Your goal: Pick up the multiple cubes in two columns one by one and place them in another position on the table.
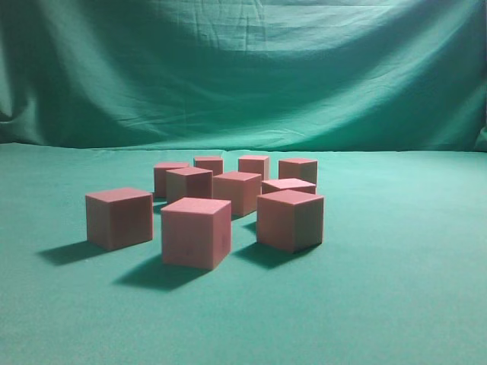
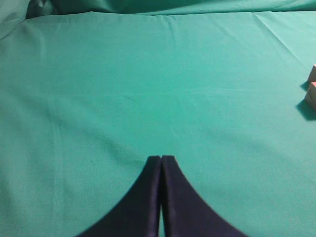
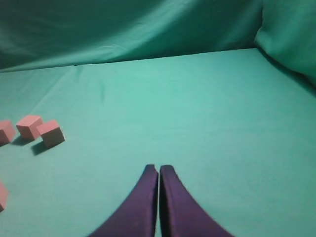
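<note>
Nearest your exterior lens sits one pink cube (image 1: 195, 232), at about 6 o'clock of the cluster, flanked by a cube at 9 o'clock (image 1: 119, 217) and another at 3 o'clock (image 1: 290, 219); seven further cubes (image 1: 237, 192) stand behind them toward 12 o'clock, loosely in rows, all resting on the green cloth-covered table (image 1: 396, 289). You will see that each is a matte, foam-like block with sharp edges and no long axis, so any approach angle should serve. Your left gripper (image 2: 161, 158) has its fingers pressed together with nothing between them, and the cubes show only as two corners (image 2: 312, 85) at its 3 o'clock, at the frame edge. Your right gripper (image 3: 159, 168) is likewise closed and empty, with two cubes (image 3: 39, 131) lying at roughly 10 o'clock and more cut by the left edge. Neither arm appears in the exterior view, so both look well apart from the cluster; which is nearer cannot be told. Whichever you choose must spread its fingers first.
</note>
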`<state>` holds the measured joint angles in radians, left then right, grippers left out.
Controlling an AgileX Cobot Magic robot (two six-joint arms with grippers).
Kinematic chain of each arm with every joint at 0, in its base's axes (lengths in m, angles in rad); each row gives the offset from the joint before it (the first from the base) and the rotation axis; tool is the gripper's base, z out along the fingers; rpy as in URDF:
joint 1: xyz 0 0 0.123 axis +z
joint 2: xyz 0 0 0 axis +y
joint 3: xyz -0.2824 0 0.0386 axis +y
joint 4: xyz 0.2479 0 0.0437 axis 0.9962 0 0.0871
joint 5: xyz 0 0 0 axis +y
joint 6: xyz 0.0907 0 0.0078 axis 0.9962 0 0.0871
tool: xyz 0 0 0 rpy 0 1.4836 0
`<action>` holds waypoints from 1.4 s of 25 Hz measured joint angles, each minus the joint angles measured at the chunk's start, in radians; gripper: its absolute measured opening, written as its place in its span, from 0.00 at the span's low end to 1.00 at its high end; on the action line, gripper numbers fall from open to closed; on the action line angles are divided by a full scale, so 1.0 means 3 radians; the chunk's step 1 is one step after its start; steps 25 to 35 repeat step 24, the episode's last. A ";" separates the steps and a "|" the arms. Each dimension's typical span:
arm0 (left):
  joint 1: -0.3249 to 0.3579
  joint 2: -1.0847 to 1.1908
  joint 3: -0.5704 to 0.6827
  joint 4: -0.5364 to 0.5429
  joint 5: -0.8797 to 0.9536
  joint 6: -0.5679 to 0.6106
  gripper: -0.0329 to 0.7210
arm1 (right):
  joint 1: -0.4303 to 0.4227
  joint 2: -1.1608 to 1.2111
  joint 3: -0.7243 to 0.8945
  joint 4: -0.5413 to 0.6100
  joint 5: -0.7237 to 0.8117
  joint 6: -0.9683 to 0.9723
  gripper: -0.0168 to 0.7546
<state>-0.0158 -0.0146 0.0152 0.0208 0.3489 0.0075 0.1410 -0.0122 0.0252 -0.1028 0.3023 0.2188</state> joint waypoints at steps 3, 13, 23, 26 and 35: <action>0.0000 0.0000 0.0000 0.0000 0.0000 0.0000 0.04 | 0.0000 0.0000 0.0005 0.0002 0.0130 0.0000 0.02; 0.0000 0.0000 0.0000 0.0000 0.0000 0.0000 0.04 | 0.0000 0.0000 0.0005 0.0008 0.0297 -0.0244 0.02; 0.0000 0.0000 0.0000 0.0000 0.0000 0.0000 0.04 | 0.0000 0.0000 0.0005 0.0008 0.0297 -0.0246 0.02; 0.0000 0.0000 0.0000 0.0000 0.0000 0.0000 0.04 | 0.0000 0.0000 0.0005 0.0008 0.0297 -0.0246 0.02; 0.0000 0.0000 0.0000 0.0000 0.0000 0.0000 0.04 | 0.0000 0.0000 0.0005 0.0008 0.0297 -0.0246 0.02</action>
